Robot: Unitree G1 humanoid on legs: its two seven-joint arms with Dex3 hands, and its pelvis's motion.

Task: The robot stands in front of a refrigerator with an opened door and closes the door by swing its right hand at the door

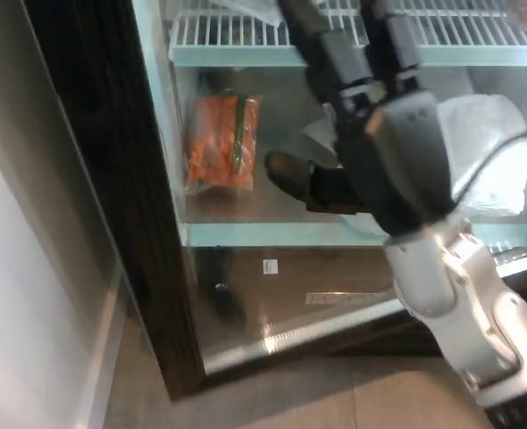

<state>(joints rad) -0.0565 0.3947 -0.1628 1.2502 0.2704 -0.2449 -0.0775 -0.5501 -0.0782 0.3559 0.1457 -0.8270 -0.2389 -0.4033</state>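
Against the glass refrigerator door (272, 295), my black right hand (371, 134) is flat, fingers apart, holding nothing. Door's dark upright edge (112, 206) lies left of it; push goes forward.

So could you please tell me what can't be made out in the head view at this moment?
- Right hand: whether it touches the glass door is unclear.
- White plastic bag: mostly hidden by the hand; contents unreadable.
- Orange packet: label blurred.
- Small sticker: too small to read.
- Wire shelf: cut off by the top edge.
- Left hand: out of frame.
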